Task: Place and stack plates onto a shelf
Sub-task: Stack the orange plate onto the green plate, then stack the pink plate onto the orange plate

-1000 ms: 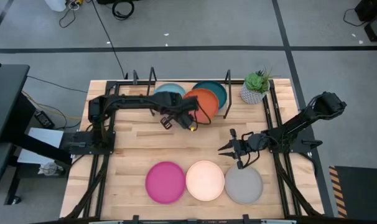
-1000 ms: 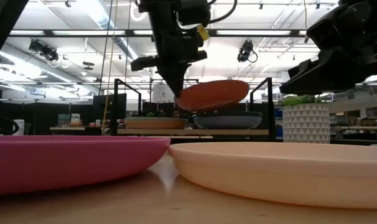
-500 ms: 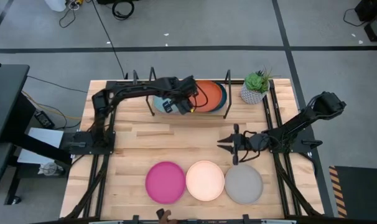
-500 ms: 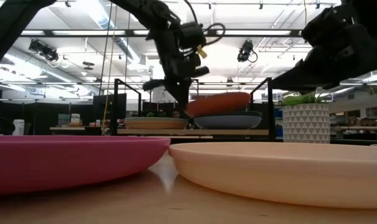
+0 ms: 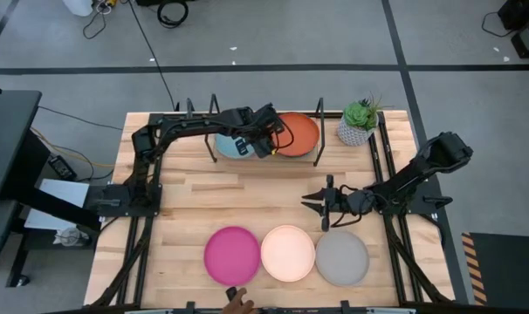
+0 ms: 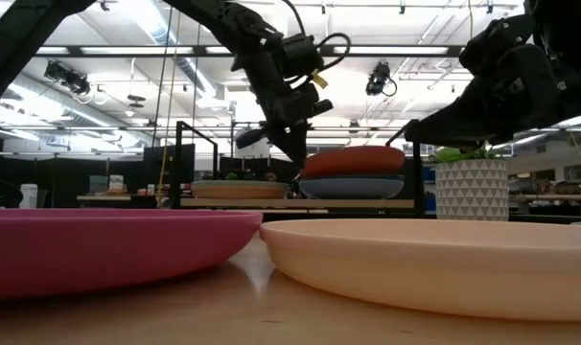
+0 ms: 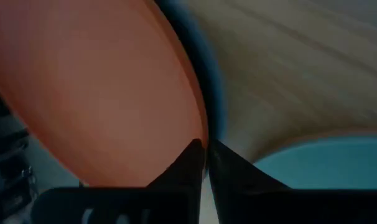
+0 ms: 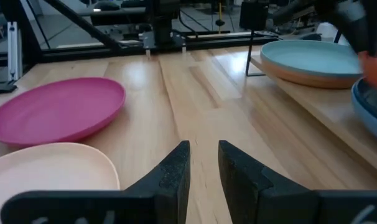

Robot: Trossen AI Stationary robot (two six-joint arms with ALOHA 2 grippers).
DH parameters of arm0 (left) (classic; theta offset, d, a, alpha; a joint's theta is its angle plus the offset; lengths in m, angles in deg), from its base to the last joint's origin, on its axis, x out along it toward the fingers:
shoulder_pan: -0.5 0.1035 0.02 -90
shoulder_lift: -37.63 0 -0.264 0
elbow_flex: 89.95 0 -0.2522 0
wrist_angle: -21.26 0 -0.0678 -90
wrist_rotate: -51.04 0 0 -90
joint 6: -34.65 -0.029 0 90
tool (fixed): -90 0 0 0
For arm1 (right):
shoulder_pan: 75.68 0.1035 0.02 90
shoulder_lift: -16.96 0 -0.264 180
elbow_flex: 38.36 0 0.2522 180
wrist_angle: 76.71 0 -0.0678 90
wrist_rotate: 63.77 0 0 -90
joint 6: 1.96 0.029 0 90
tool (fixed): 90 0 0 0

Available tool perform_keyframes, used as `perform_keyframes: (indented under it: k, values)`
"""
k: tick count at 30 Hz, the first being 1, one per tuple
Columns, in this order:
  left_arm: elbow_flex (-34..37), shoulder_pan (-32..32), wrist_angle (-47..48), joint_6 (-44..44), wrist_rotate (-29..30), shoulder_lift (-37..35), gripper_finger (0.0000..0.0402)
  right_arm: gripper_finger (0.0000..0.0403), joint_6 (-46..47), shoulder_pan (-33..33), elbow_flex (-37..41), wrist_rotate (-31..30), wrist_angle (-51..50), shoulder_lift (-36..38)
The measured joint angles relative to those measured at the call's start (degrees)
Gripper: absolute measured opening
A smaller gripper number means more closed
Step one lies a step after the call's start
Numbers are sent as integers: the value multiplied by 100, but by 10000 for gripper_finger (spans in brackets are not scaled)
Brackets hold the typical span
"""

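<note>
Our left gripper (image 5: 266, 145) pinches the rim of the orange plate (image 5: 297, 133), a light, stiff, slick disc best held at its edge, atop the shelf's (image 5: 247, 160) right-hand stack.

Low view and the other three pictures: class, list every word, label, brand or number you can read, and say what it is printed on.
None can be read in any view.
The plates, such as the orange plate and magenta plate, are plain.
The white plant pot bears only a raised pattern, no lettering.
The yellow tag on the left arm is too small to read.
</note>
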Motion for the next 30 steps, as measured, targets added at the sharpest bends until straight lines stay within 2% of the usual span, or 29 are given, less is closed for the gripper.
perform_keyframes:
  k: [9,14,20,23,30]
  values:
    - [0,-23,-84,513,3,-4,107,89,102,0,2,13,103,-191]
    - [0,-110,4,1197,4,-33,120,89,61,0,2,5,109,-191]
    - [-4,-400,18,3050,6,-171,107,89,-456,0,2,27,407,-191]
    - [-4,-637,326,4044,6,-215,103,89,-821,0,2,42,531,-182]
    - [0,-1419,1924,6409,-1,-258,103,89,-1672,0,-15,39,647,-134]
